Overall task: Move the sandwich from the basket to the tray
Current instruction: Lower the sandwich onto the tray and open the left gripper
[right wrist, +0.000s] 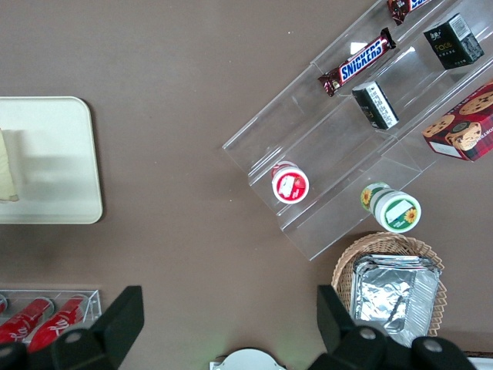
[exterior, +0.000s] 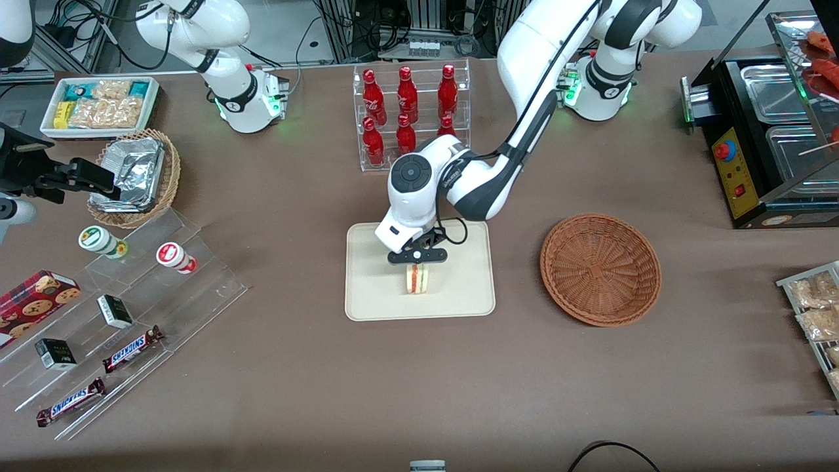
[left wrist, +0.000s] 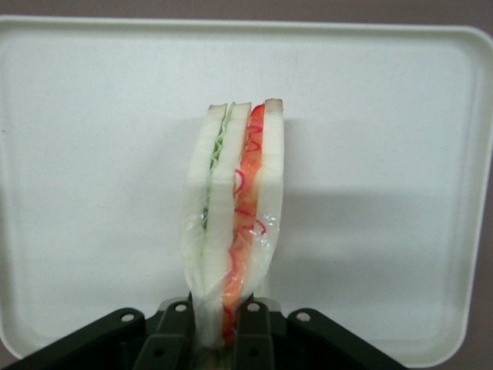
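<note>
While the left arm's black two-finger gripper [exterior: 417,263] hung over the flat cream-coloured rectangular tray [exterior: 367,301], it was pinching the small triangular sandwich of pale white bread [exterior: 417,279] between its fingers [left wrist: 176,333]. The sandwich stood up on its edge over the middle of the tray, with its red, orange and green filling showing in stripes, and it looked wrapped in thin clear film. In the wrist view the sandwich [left wrist: 235,223] cast a soft shadow on the plain tray [left wrist: 92,154], so it was down low, but I could not tell if it was touching the tray. The round reddish-brown woven wicker basket [exterior: 600,269] sat on the brown table [exterior: 295,393] beside the tray, toward the working arm's end, and nothing lay in it. A clear plastic rack of red bottles [exterior: 411,113] stood farther from the front camera than the tray. Toward the parked arm's end there were clear plastic steps with chocolate bars [exterior: 132,347] and little jars, and a lighter tan wicker basket with crinkled silver foil [exterior: 136,176].
</note>
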Tool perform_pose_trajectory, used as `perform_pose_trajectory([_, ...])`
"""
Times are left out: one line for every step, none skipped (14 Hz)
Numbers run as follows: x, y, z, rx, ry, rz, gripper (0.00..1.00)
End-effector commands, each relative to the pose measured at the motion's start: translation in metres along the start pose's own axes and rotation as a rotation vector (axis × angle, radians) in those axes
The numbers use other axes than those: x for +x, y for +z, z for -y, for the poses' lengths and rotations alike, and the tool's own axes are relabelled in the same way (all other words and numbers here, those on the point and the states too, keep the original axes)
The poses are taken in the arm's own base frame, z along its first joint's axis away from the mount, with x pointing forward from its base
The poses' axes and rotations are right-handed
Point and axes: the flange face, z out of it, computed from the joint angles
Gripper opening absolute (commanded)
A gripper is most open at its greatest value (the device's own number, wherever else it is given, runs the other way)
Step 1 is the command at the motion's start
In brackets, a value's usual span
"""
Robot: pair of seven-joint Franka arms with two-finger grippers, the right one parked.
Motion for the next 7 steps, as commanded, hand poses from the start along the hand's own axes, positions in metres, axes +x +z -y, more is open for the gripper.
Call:
perform_pose_trajectory([-0.006, 0.011, -0.015, 0.008, 0.003, -0.021, 0.00])
perform_pose_trajectory([-0.006, 0.012, -0.015, 0.008, 0.002, -0.019, 0.00])
perform_pose_trajectory([-0.008, 0.014, -0.015, 0.010, 0.002, -0.016, 0.02])
perform_pose_trajectory([-0.008, 0.014, -0.015, 0.009, 0.000, -0.015, 0.39])
perform_pose_trajectory([-0.008, 0.015, -0.015, 0.013, 0.003, -0.016, 0.97])
perform_pose_trajectory([-0.009, 0.012, -0.016, 0.012, 0.006, -0.018, 1.00])
perform_pose_trajectory([-0.009, 0.004, -0.017, 0.003, 0.007, -0.025, 1.00])
